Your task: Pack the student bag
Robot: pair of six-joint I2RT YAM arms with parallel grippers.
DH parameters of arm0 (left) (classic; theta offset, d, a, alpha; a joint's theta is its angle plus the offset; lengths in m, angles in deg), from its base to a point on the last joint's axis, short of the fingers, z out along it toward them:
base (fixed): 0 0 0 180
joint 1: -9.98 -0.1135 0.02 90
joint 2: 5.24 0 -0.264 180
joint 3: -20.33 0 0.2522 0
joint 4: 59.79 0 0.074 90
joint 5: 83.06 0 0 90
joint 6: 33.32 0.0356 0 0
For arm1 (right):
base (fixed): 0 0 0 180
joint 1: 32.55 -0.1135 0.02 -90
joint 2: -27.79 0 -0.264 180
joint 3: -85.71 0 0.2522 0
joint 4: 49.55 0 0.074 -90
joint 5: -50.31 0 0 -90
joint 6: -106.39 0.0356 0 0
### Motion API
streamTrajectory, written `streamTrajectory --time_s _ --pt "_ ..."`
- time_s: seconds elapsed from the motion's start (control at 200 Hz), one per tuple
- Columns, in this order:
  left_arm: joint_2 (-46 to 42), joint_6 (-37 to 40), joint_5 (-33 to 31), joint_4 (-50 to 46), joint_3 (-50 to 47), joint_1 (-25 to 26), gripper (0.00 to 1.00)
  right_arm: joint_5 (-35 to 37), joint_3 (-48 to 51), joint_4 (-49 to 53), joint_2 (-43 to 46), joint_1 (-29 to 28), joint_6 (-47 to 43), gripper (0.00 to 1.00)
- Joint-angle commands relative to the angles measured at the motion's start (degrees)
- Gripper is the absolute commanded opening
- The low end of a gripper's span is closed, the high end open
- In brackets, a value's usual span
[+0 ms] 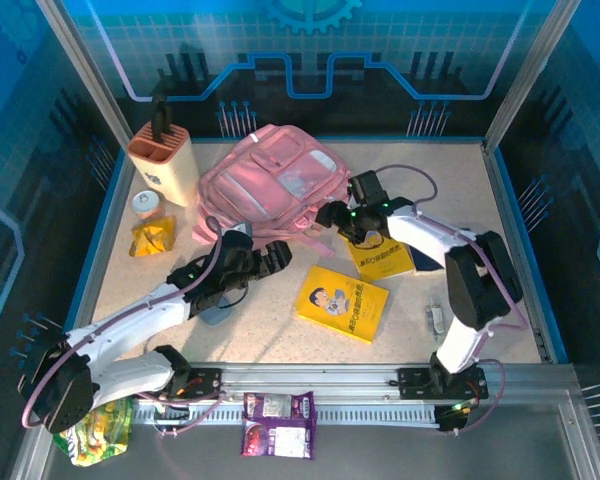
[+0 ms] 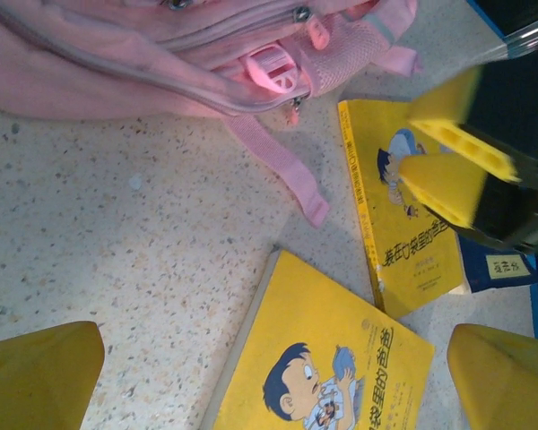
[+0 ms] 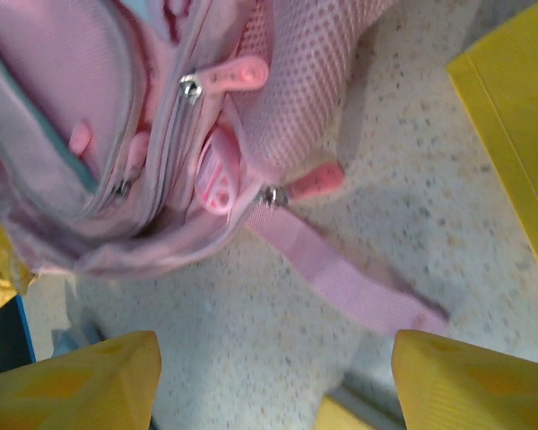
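The student bag (image 1: 270,180), a large pink backpack, lies at the back middle of the table; its lower edge, zips and buckle fill the top of the left wrist view (image 2: 117,63). My right gripper (image 1: 340,215) hovers at the bag's near right corner, open. Its yellow fingers (image 3: 81,381) stand apart over bare table, with a loose pink strap (image 3: 341,273) ending close to the right one. A pink zip pull (image 3: 229,76) lies above. My left gripper (image 1: 270,258) is open near the bag's front edge, above a yellow book (image 2: 327,358).
Two yellow books (image 1: 342,302) (image 1: 380,258) lie in front of the bag. A peach holder (image 1: 165,160), a small cup (image 1: 147,205) and a yellow packet (image 1: 152,238) stand at the left. A purple packet (image 1: 277,410) and a green packet (image 1: 95,430) lie at the near rail.
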Motion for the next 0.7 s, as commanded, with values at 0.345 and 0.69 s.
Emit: streamTrajectory --time_s 0.345,0.69 --pt "1.06 1.37 -3.91 -0.14 1.88 0.91 0.99 3.67 -15.81 1.90 -17.90 1.09 0.33 0.55" --pt "0.85 3.12 -4.19 -1.76 2.94 0.90 0.99 2.55 -17.47 -4.15 -20.01 3.87 -1.05 0.23"
